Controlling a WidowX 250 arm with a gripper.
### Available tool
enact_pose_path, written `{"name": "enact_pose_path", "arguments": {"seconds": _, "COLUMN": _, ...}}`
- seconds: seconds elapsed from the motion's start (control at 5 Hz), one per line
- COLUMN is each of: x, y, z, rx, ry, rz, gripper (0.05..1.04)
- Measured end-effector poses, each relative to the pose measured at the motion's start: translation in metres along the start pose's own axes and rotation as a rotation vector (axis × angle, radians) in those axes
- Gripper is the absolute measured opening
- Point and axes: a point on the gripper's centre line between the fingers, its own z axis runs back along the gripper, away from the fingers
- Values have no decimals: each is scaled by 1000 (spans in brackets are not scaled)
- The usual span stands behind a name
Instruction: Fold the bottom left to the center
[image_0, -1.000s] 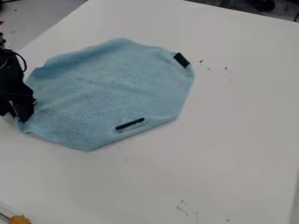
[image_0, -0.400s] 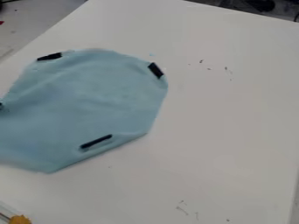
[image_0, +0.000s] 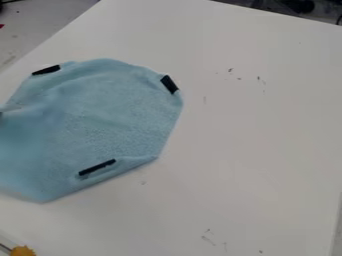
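White surface (image_0: 247, 150), pale and smooth, running across most of the view. Light-blue cloth (image_0: 113, 120) on it, left half of the view, its left part running past the view's edge. Outline many-sided; creases draw together toward the left edge, around mid-height. Beyond the surface, upper left: grey area (image_0: 40, 25). Dark clutter (image_0: 287, 6) past the far edge, top right. Yellow-orange object (image_0: 23, 251), bottom left corner. Three black strips on the cloth: one by its upper-left edge (image_0: 46, 70), one by its upper-right edge (image_0: 169, 84), one slanting near its lower edge (image_0: 97, 167). Pincer (image_0: 1, 115): out of view; cannot tell if wide, narrow or holding cloth. Small dark marks (image_0: 259, 79) scattered on the surface, right of the cloth and lower down.
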Motion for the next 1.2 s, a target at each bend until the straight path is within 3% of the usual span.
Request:
{"name": "enact_pose_path", "arguments": {"seconds": 0.2, "x": 45, "y": -35, "z": 19, "rx": 10, "ry": -12, "rz": -91, "gripper": 76}}
{"name": "enact_pose_path", "arguments": {"seconds": 0.4, "x": 75, "y": -71, "z": 14, "rx": -7, "ry": 32, "rz": -150, "gripper": 74}}
{"name": "enact_pose_path", "arguments": {"seconds": 0.6, "x": 93, "y": -106, "z": 3, "rx": -54, "ry": 40, "rz": -193, "gripper": 72}}
{"name": "enact_pose_path", "arguments": {"seconds": 0.8, "x": 100, "y": -126, "z": -14, "rx": -110, "ry": 41, "rz": -212, "gripper": 71}}
{"name": "enact_pose_path", "arguments": {"seconds": 1.0, "x": 109, "y": -136, "z": -13, "rx": -140, "ry": -19, "rz": -214, "gripper": 89}}
{"name": "enact_pose_path", "arguments": {"seconds": 1.2, "x": 111, "y": -145, "z": -17, "rx": -171, "ry": -25, "rz": -237, "gripper": 251}}
